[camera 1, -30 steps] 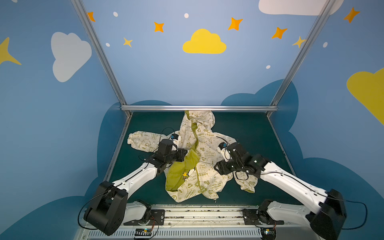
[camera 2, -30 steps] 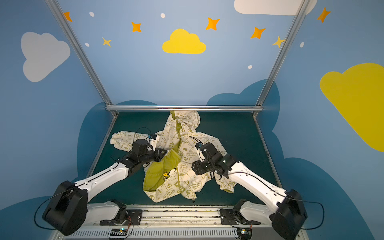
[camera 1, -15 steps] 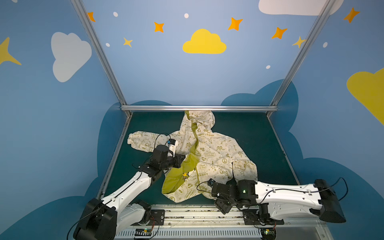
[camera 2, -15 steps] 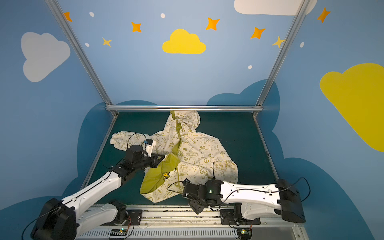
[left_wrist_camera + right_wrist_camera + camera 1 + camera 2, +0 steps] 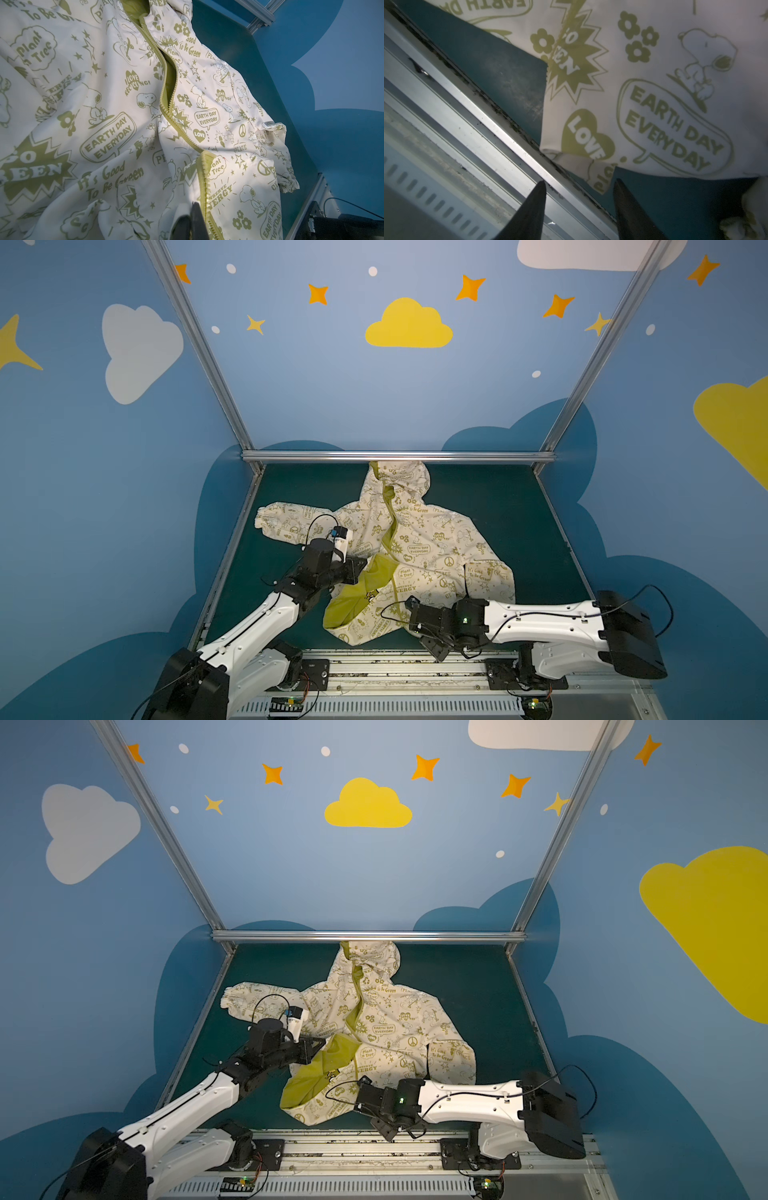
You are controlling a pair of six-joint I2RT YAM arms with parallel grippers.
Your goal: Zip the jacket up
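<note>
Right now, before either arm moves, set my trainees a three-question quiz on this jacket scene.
1. True or false: the jacket has its zipper fully closed.
2. Fill in: the right gripper has its jaws ____, with nothing between them.
3. Which gripper is shut on jacket fabric? A) left gripper B) right gripper C) both

Key: 1 false, the olive lining still shows; 2 open; 3 A.

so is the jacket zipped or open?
Open. The left wrist view shows the jacket with zipper teeth in two separate rows, green lining between; both top views show a front panel folded back.
</note>
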